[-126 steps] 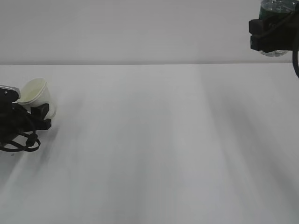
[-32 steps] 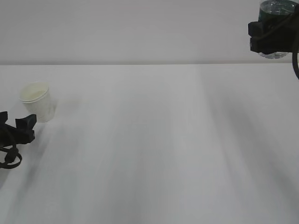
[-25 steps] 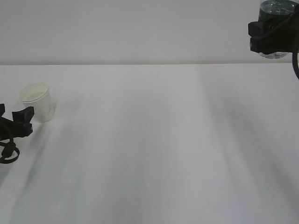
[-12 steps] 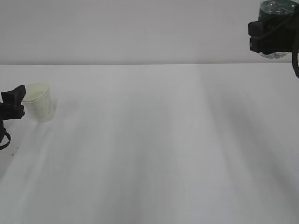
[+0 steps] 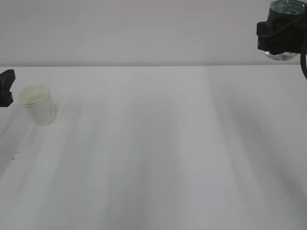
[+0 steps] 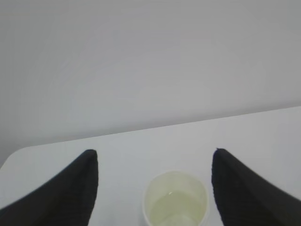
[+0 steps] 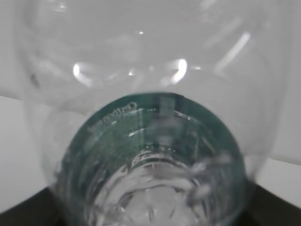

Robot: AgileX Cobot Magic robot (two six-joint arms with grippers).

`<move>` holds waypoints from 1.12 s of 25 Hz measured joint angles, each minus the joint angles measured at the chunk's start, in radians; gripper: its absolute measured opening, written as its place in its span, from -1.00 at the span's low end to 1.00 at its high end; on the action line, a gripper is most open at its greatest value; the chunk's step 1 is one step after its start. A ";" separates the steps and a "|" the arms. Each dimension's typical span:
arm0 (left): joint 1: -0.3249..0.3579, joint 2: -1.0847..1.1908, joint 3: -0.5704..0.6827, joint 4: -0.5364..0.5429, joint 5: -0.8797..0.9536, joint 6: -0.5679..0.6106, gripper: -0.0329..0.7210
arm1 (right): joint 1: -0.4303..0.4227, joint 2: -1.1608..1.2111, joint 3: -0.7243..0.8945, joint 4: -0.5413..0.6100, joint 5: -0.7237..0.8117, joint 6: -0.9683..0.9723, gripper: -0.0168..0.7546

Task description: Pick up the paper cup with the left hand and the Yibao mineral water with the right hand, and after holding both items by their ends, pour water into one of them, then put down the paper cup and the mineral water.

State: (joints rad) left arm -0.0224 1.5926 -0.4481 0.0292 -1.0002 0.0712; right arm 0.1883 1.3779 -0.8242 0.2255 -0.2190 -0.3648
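Desk (image 5: 158,143): I see one white surface, bare across its middle and right; its far edge runs straight under the wall.

Paper cup (image 5: 40,104): I count one, upright near the desk's left edge, with liquid visible inside from the left wrist view (image 6: 175,200).

Left end effector (image 6: 153,188): fingers apart, straddling the view of the cup without touching it; in the exterior view only a black tip (image 5: 5,87) shows at the left border, just beside the cup.

Yibao mineral water (image 5: 284,24): I count one bottle, held high at the top right corner, well apart from the cup; its clear body fills most of the right wrist view (image 7: 155,155), with the green label in the lower middle.

Right end effector (image 5: 280,37): clamped on the bottle.
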 joint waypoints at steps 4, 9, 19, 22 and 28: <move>0.000 -0.077 0.002 0.000 0.056 0.000 0.51 | 0.000 0.000 0.000 0.035 0.000 0.000 0.22; 0.000 -0.170 0.004 0.007 0.133 0.000 0.49 | 0.000 0.000 0.000 0.042 0.000 0.000 0.22; 0.000 -0.275 0.004 0.051 0.214 0.000 0.47 | 0.000 0.000 0.000 0.043 0.002 -0.045 0.22; 0.000 -0.298 0.004 0.051 0.245 0.000 0.47 | 0.000 0.000 0.000 0.043 0.005 -0.047 0.22; 0.000 -0.365 0.004 0.053 0.309 0.000 0.47 | 0.000 0.000 0.000 0.043 0.007 -0.047 0.22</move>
State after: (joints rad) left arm -0.0224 1.2274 -0.4441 0.0826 -0.6909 0.0712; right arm 0.1883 1.3779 -0.8242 0.2688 -0.2115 -0.4122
